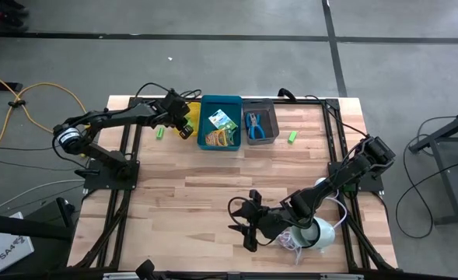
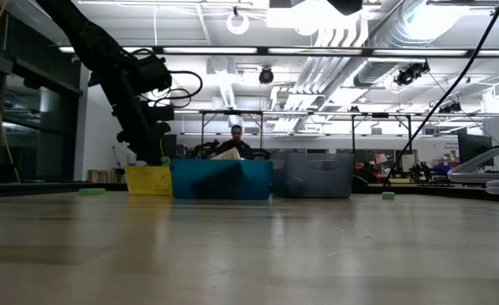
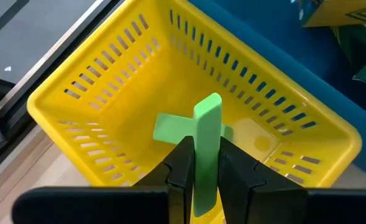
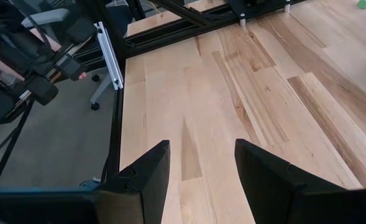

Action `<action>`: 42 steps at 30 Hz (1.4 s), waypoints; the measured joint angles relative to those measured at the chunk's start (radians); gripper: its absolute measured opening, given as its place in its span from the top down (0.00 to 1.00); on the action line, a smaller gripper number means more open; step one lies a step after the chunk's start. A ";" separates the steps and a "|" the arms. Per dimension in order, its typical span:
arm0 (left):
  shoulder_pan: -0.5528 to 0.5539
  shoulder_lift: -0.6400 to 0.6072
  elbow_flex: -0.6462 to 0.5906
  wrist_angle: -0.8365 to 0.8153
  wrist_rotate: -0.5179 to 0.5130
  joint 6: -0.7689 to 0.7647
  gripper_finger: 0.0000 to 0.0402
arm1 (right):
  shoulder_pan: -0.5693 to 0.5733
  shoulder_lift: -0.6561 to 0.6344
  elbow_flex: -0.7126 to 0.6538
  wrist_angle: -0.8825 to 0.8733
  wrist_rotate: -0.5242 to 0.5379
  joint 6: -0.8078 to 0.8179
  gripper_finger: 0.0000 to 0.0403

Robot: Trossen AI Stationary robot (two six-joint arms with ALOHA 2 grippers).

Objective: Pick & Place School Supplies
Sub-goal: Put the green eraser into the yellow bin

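Left pincer (image 3: 201,171) pinches a green stub (image 3: 206,149) upright over the yellow bin (image 3: 108,68), upper left of the high view; another green piece (image 3: 170,127) already lies inside. More stubs remain on the table (image 1: 190,194): one (image 1: 159,134) left of the bin, one (image 1: 291,136) right of the grey bin (image 1: 269,105). Crayon boxes (image 1: 222,128) sit in the blue bin (image 1: 205,124), apparently; pliers (image 1: 255,124) in the grey. Right pincer (image 4: 201,174), spread and empty, waits at lower centre. The risk: the stub, held near its lower end, could tip on release and bounce off the rim onto the table.
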 joint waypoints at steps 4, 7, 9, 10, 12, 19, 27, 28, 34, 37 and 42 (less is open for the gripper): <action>0.000 0.000 0.000 0.000 -0.001 0.004 0.87 | 0.000 0.000 0.000 0.000 -0.011 0.000 0.57; 0.000 0.000 0.000 -0.001 -0.001 0.030 0.83 | 0.000 0.000 0.000 0.000 -0.011 0.000 0.57; -0.006 0.000 0.000 -0.002 -0.001 0.031 0.82 | 0.000 0.000 0.000 0.000 -0.011 0.000 0.57; -0.007 0.000 0.000 -0.002 -0.001 0.031 0.81 | 0.000 0.000 0.000 0.000 -0.011 0.000 0.57; -0.012 0.000 0.000 -0.003 -0.001 0.031 0.81 | 0.000 0.000 0.000 0.000 -0.011 0.000 0.57; -0.012 0.000 0.000 -0.003 -0.001 0.031 0.81 | 0.000 0.000 0.000 0.000 -0.011 0.000 0.57; -0.016 -0.011 0.004 0.010 -0.001 0.082 0.81 | 0.000 0.000 0.000 0.000 -0.012 0.000 0.57; -0.020 -0.015 0.010 0.010 -0.002 0.077 0.81 | 0.000 0.000 0.000 0.000 -0.012 0.000 0.57; -0.050 -0.081 0.018 0.001 -0.003 0.034 0.81 | 0.000 0.000 0.000 0.000 -0.011 0.000 0.57; -0.061 -0.121 0.019 -0.047 -0.003 -0.039 0.81 | 0.000 0.000 0.000 0.000 -0.011 0.000 0.57; -0.065 -0.178 0.019 -0.208 -0.028 -0.154 0.81 | 0.000 0.000 0.000 0.000 -0.008 0.000 0.57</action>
